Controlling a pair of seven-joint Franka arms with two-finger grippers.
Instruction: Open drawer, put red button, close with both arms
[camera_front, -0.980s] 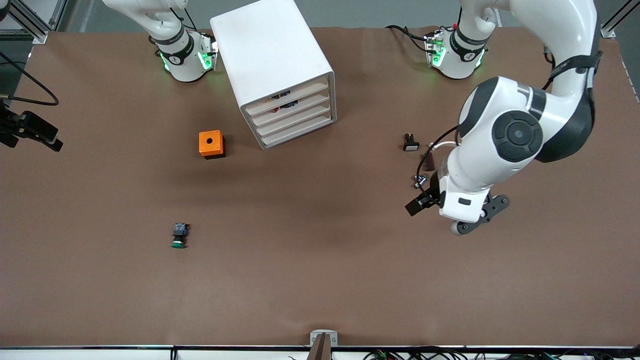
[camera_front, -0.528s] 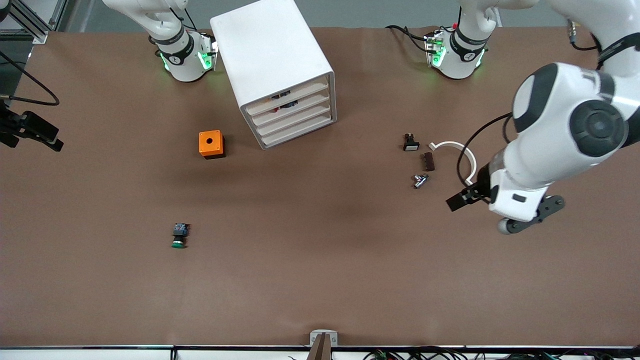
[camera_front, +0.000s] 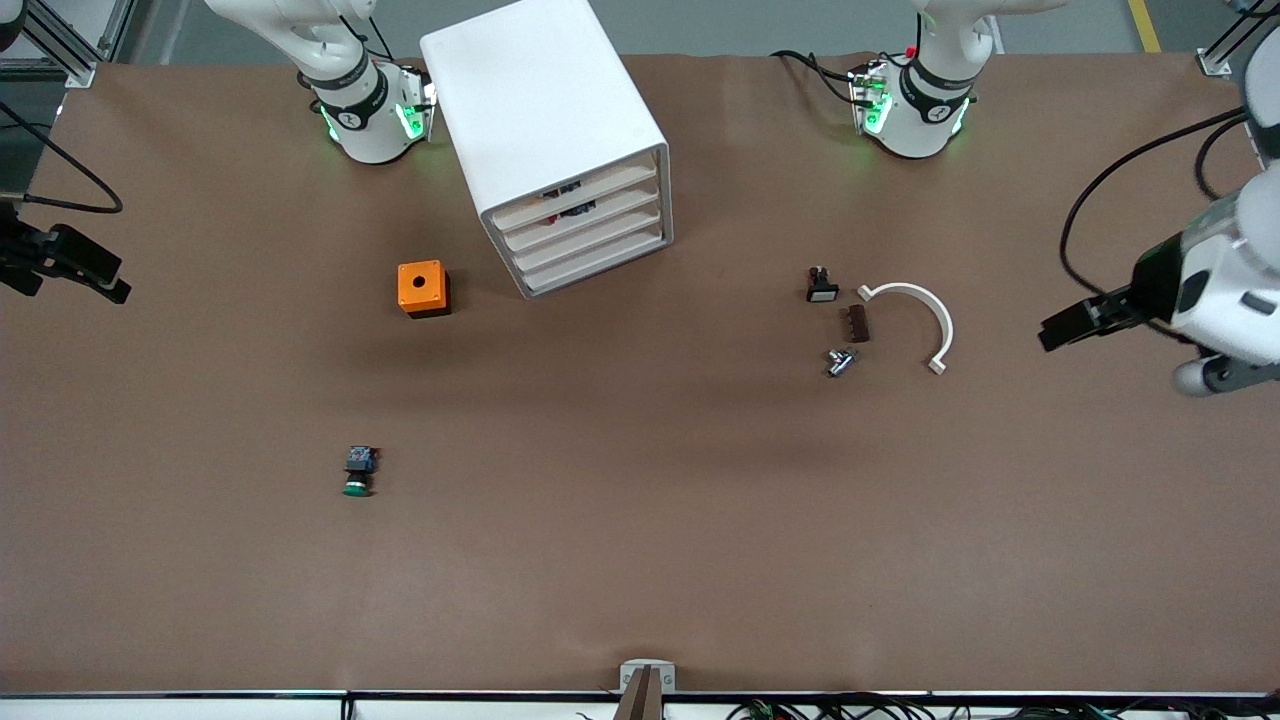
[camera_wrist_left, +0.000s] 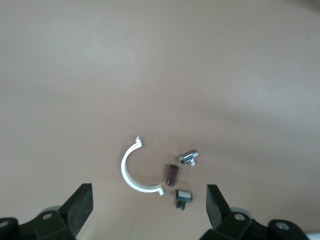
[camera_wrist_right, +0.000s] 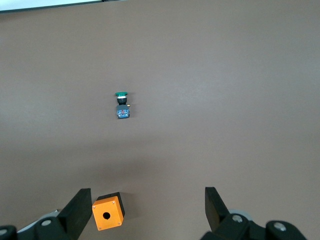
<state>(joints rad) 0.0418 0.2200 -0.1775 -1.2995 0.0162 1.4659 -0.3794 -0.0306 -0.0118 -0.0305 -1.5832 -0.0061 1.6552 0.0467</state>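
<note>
1. We see the white cabinet (camera_front: 560, 140) with all four drawers pushed in. Small dark things show inside the top drawer (camera_front: 575, 196), but we cannot tell if the red button is one of them.
2. Our left gripper (camera_wrist_left: 149, 206) hangs high over the left arm's end of the table, fingers spread wide, holding nothing.
3. Our right gripper (camera_wrist_right: 145, 209) waits high over the orange box (camera_front: 422, 288), fingers spread wide too.
4. The green button (camera_front: 358, 472) lies nearer the front camera than the orange box.
</note>
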